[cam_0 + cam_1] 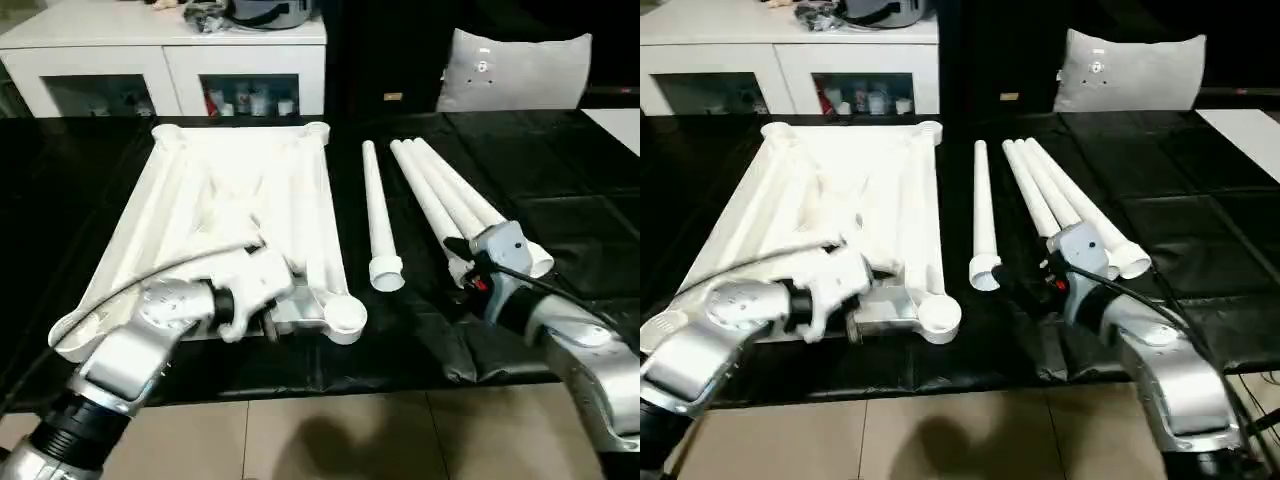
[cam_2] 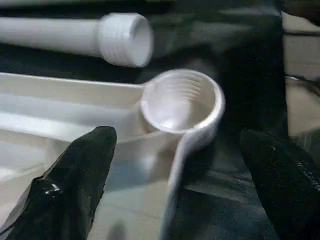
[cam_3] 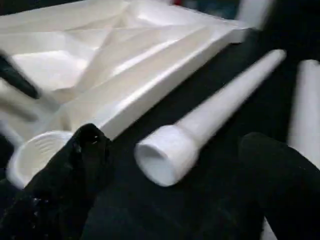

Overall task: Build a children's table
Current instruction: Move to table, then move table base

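On the black mat (image 1: 560, 220), my spread right gripper (image 3: 170, 165) could knock the lone white tapered plastic leg (image 1: 378, 212) beside the upturned white ribbed plastic tabletop (image 1: 240, 200), whose threaded corner socket (image 2: 182, 102) my left gripper (image 2: 175, 180) brackets, equally agape.

We look down on a black-covered tabletop (image 1: 560, 230) with beige floor tiles (image 1: 330, 440) in front of it. Behind it stands a white cabinet (image 1: 170, 55) with glass doors, clutter on top. A grey cushion (image 1: 515, 70) leans against the dark backdrop.
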{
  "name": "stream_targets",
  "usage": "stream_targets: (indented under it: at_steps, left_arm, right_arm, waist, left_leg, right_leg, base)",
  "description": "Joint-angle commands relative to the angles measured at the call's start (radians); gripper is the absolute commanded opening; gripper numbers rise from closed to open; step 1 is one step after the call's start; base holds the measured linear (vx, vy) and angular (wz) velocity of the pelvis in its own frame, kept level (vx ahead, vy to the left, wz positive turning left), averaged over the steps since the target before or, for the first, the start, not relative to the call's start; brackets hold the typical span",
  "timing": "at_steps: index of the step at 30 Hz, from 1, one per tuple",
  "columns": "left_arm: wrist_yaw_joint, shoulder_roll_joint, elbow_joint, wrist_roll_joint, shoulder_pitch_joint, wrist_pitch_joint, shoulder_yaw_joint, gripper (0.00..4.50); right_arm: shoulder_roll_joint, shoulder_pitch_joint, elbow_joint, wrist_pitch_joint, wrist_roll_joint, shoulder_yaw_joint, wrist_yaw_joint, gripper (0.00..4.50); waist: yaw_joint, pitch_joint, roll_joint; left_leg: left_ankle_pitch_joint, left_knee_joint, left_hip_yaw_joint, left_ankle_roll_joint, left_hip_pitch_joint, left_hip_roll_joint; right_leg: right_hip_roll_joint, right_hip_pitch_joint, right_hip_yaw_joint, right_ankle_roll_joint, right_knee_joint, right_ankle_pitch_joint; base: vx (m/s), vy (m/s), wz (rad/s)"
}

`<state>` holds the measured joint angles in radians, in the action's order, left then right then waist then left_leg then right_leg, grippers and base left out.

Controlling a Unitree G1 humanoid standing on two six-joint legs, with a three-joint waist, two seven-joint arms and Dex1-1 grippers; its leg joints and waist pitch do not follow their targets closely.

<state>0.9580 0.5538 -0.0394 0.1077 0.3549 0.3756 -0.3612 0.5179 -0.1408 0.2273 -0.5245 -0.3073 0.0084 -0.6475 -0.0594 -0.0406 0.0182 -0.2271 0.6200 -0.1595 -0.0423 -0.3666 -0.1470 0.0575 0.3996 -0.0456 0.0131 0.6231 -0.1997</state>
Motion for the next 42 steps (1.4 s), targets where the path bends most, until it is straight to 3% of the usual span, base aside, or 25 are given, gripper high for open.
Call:
stream_targets:
  at_steps: [1, 5, 16, 18, 20, 26, 34, 35, 42]
  left_arm:
    - [0.038, 0.017, 0.014, 0.005, 0.022, 0.01, -0.009, 4.25]
    - [0.095, 0.028, 0.057, -0.004, 0.052, -0.018, -0.038, 3.93]
    - [0.155, 0.029, 0.165, -0.039, 0.102, -0.041, -0.068, 3.09]
    - [0.141, 0.025, 0.217, -0.054, 0.112, -0.059, -0.066, 2.9]
    - [0.136, 0.022, 0.241, -0.053, 0.116, -0.065, -0.055, 2.73]
    - [0.134, 0.018, 0.26, -0.044, 0.121, -0.059, -0.034, 2.25]
    - [0.142, 0.017, 0.283, -0.055, 0.127, -0.057, -0.032, 1.69]
    - [0.141, 0.016, 0.285, -0.055, 0.127, -0.056, -0.03, 1.66]
    - [0.126, 0.018, 0.315, -0.07, 0.135, -0.05, -0.027, 1.16]
  right_arm:
    - [0.022, 0.014, 0.028, -0.01, -0.022, -0.005, -0.054, 4.5]
    - [0.059, 0.034, 0.032, -0.017, -0.054, 0.011, -0.092, 4.5]
    - [0.086, 0.05, 0.053, -0.051, -0.077, 0.025, -0.152, 4.5]
    - [0.088, 0.051, 0.053, -0.049, -0.071, 0.032, -0.15, 4.5]
    - [0.087, 0.054, 0.058, -0.057, -0.073, 0.034, -0.153, 4.5]
    - [0.089, 0.059, 0.059, -0.058, -0.074, 0.042, -0.161, 4.5]
    - [0.085, 0.056, 0.045, -0.046, -0.065, 0.056, -0.155, 4.5]
    - [0.084, 0.056, 0.045, -0.046, -0.066, 0.058, -0.158, 4.5]
    - [0.084, 0.054, 0.043, -0.05, -0.073, 0.064, -0.175, 4.5]
  waist:
    - [-0.004, 0.048, 0.003]
    - [-0.006, 0.047, -0.004]
    - [-0.007, 0.047, 0.001]
    - [-0.007, 0.047, -0.001]
    - [-0.007, 0.048, 0.003]
    - [-0.008, 0.049, 0.0]
    - [-0.009, 0.047, -0.002]
    - [-0.009, 0.047, -0.007]
    - [-0.009, 0.048, -0.006]
  left_leg:
    - [-0.12, -0.082, 0.026, 0.045, 0.004, -0.074]
    - [-0.114, -0.082, 0.026, 0.054, 0.003, -0.073]
    - [-0.116, -0.081, 0.027, 0.05, 0.003, -0.076]
    - [-0.118, -0.081, 0.026, 0.048, 0.003, -0.074]
    - [-0.115, -0.081, 0.027, 0.045, 0.003, -0.075]
    - [-0.109, -0.08, 0.027, 0.048, 0.003, -0.077]
    - [-0.122, -0.083, 0.027, 0.047, 0.003, -0.078]
    - [-0.117, -0.083, 0.028, 0.048, 0.002, -0.078]
    - [-0.104, -0.081, 0.026, 0.056, 0.003, -0.078]
  right_leg:
    - [0.089, -0.054, 0.055, 0.203, -0.077, -0.164]
    - [0.09, -0.055, 0.054, 0.212, -0.079, -0.167]
    - [0.092, -0.056, 0.053, 0.226, -0.078, -0.154]
    - [0.092, -0.056, 0.053, 0.221, -0.08, -0.177]
    - [0.093, -0.056, 0.053, 0.216, -0.079, -0.184]
    - [0.094, -0.057, 0.053, 0.232, -0.077, -0.152]
    - [0.096, -0.055, 0.054, 0.221, -0.081, -0.196]
    - [0.097, -0.056, 0.054, 0.22, -0.079, -0.194]
    - [0.096, -0.054, 0.054, 0.221, -0.079, -0.18]
  base:
    - [0.0, 0.0, 0.0]
    - [0.0, 0.0, 0.0]
    - [0.0, 0.0, 0.0]
    - [0.0, 0.0, 0.0]
    - [0.0, 0.0, 0.0]
    - [0.0, 0.0, 0.0]
    - [0.0, 0.0, 0.0]
    - [0.0, 0.0, 0.0]
    - [0.0, 0.0, 0.0]
